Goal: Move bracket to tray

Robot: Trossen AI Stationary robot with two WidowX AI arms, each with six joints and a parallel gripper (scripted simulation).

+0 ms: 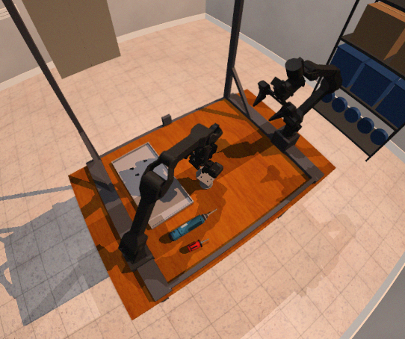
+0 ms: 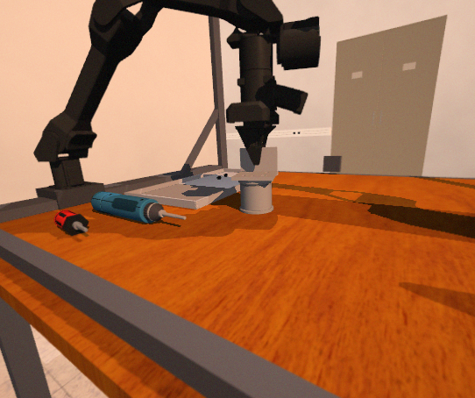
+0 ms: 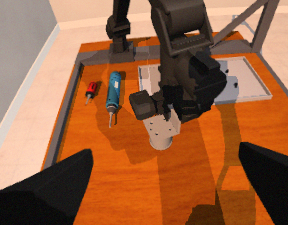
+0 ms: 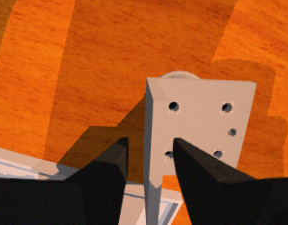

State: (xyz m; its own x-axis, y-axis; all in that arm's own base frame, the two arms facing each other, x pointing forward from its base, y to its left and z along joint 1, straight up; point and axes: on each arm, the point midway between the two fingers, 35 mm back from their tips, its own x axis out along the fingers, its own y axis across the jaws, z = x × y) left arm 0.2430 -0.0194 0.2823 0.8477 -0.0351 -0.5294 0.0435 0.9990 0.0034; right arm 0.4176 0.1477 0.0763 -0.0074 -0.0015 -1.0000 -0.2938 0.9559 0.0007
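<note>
A grey L-shaped bracket sits on top of the grey cylindrical joint module, which stands upright on the table beside the tray. The bracket's upright flange rises from its flat drilled plate. My right gripper points straight down, and its fingers straddle the flange with small gaps on both sides, partly open. My left gripper is wide open and empty, raised high at the table's far corner. In the left wrist view, its fingers frame the bracket from far off.
A blue electric screwdriver and a small red screwdriver lie near the table's front edge, away from the module. The flat grey tray holds a few small dark screws. Grey frame rails border the table.
</note>
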